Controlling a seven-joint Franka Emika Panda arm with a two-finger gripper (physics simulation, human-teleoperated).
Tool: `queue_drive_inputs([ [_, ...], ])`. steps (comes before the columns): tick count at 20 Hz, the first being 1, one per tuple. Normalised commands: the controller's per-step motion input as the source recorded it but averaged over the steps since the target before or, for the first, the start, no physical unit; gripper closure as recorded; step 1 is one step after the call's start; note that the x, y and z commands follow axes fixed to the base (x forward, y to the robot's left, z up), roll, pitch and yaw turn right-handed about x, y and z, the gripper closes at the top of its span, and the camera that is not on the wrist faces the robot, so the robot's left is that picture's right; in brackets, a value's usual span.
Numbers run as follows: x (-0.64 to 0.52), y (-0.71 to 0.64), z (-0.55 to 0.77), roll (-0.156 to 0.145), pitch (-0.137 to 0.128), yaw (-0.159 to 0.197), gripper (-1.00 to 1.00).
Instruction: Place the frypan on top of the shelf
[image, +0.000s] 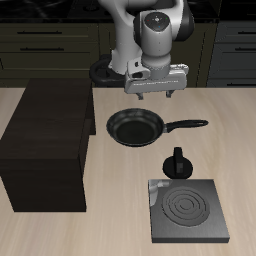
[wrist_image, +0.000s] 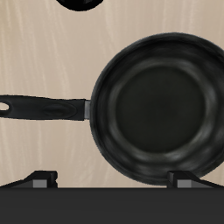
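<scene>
The frypan is a round black pan lying flat on the table, its long straight handle pointing away from the shelf. The shelf is a large dark wooden box standing beside the pan, its flat top bare. My gripper hangs above the pan's far rim, open and empty, not touching it. In the wrist view the frypan fills much of the frame with its handle stretched out sideways. The gripper shows its two fingertips wide apart.
A square dark stove plate with concentric rings sits near the table's front edge. A small black knob stands between it and the pan handle, and also shows in the wrist view. Dark kitchen cupboards line the back.
</scene>
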Motion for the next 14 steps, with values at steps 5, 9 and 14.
queue_drive_inputs([
  [5, 0.04, 0.04, -0.53, -0.005, 0.051, -0.023, -1.0],
  [9, -0.02, 0.06, -0.35, 0.015, 0.035, 0.002, -1.0],
  [14, -0.01, 0.03, -0.4, 0.004, 0.053, -0.019, -1.0],
])
